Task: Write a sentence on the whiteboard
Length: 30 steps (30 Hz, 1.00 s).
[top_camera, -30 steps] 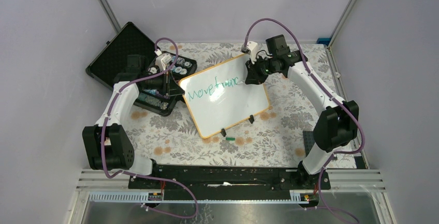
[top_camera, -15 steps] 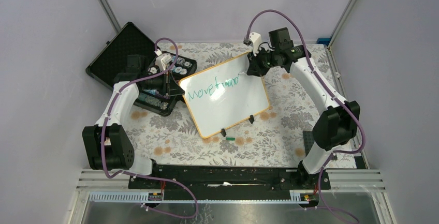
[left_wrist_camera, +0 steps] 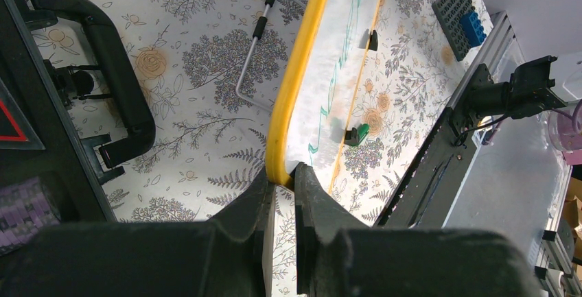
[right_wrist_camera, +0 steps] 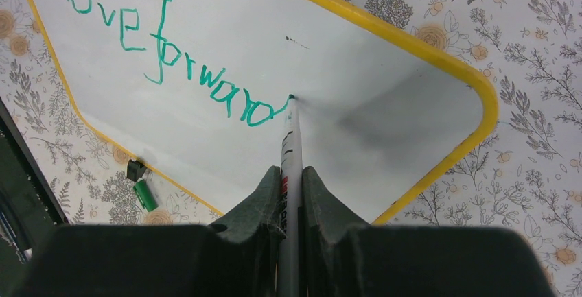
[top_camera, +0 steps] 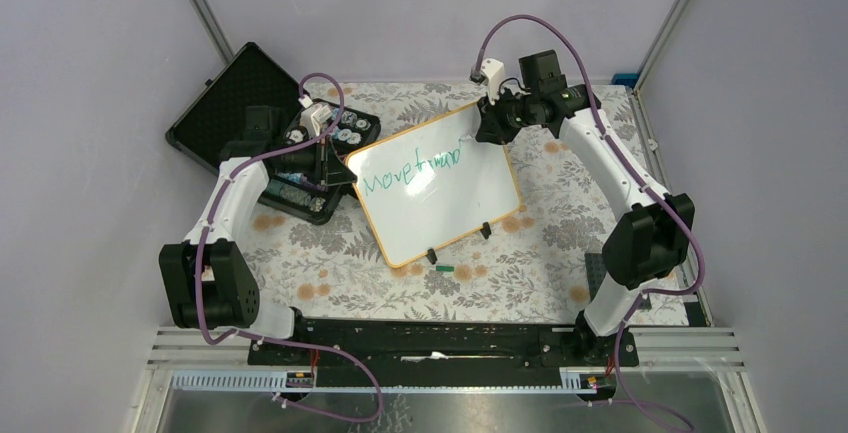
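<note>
Your marker (right_wrist_camera: 291,129) tip touches the writing's (right_wrist_camera: 171,60) end.
Right gripper (right_wrist_camera: 292,173) grips marker, board's (right_wrist_camera: 357,64) 1 o'clock; left gripper (left_wrist_camera: 280,177) pinches board, 9 o'clock.

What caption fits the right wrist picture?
The right hand holds a marker tip against the whiteboard, beside green writing.

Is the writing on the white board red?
No, the writing on the whiteboard is green, as the right wrist view shows plainly.
</note>
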Tool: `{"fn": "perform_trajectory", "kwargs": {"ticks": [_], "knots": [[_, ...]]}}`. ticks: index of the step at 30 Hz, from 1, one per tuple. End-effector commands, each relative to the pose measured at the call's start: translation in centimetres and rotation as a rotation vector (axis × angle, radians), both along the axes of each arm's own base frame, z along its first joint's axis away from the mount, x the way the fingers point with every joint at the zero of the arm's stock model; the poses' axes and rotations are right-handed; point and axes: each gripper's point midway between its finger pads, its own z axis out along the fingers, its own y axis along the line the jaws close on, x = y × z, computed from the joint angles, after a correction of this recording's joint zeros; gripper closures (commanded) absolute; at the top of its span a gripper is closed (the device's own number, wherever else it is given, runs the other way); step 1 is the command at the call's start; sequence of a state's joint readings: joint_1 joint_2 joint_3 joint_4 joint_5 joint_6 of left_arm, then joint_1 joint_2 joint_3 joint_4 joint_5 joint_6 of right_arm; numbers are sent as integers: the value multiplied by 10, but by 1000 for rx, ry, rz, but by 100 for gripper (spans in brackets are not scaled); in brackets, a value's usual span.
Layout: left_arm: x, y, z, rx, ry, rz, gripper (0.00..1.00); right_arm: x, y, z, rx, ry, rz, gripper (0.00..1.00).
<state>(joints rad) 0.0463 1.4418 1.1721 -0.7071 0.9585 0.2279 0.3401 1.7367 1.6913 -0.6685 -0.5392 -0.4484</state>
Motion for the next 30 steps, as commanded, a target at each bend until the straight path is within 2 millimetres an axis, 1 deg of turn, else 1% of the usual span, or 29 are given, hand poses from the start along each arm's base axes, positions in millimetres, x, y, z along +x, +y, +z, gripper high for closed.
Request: {"fn": "perform_trajectory", "kwargs": {"ticks": [1, 15, 30], "knots": [[9, 2, -16, 104, -78, -35, 100, 5, -4, 0, -6, -19, -16, 100], [9, 2, -17, 107, -78, -36, 100, -10, -8, -18, -20, 24, -1, 100], [9, 2, -17, 109, -77, -34, 100, -20, -13, -24, -36, 31, 4, 100]]}}
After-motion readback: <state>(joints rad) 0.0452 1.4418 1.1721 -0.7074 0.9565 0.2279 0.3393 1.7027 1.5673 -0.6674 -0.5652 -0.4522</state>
